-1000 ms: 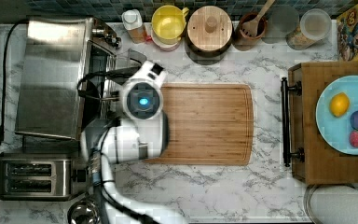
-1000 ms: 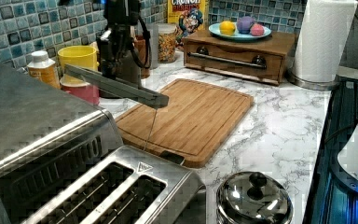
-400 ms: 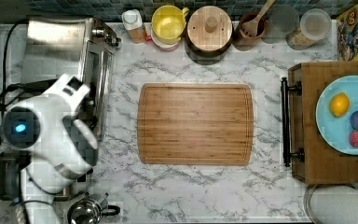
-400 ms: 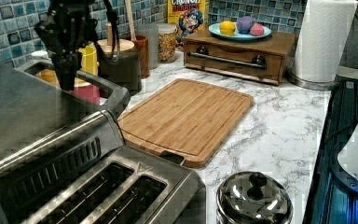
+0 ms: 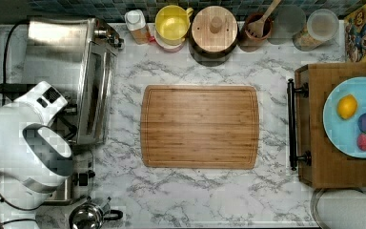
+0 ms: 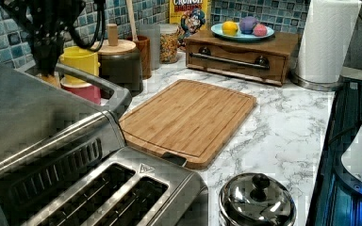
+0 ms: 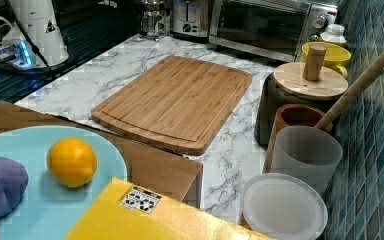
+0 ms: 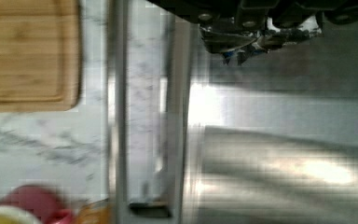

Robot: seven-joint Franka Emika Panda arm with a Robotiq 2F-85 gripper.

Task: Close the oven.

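The boxy brushed-steel oven point(image 5: 66, 76) sits at the top view's left, glass door up, bar handle point(image 6: 92, 82) rounded. Right of it lies a flat bamboo cutting board point(image 5: 199, 127). The black gripper point(image 6: 47, 35) hangs above the oven; I cannot tell its jaws' opening.

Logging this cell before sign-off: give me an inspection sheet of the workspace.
Surface: marble counter, cutting board bare at centre.
Job's things: oven door up against its front, handle bar raised; looks closed.
Clutter: toaster, yellow mug, lidded canister, blue plate with fruit on a wooden box, paper towel roll.
Grippers: gripper above the oven top; jaws unclear.
Cables: black cord behind the oven.
Surroundings: blue tiled wall.
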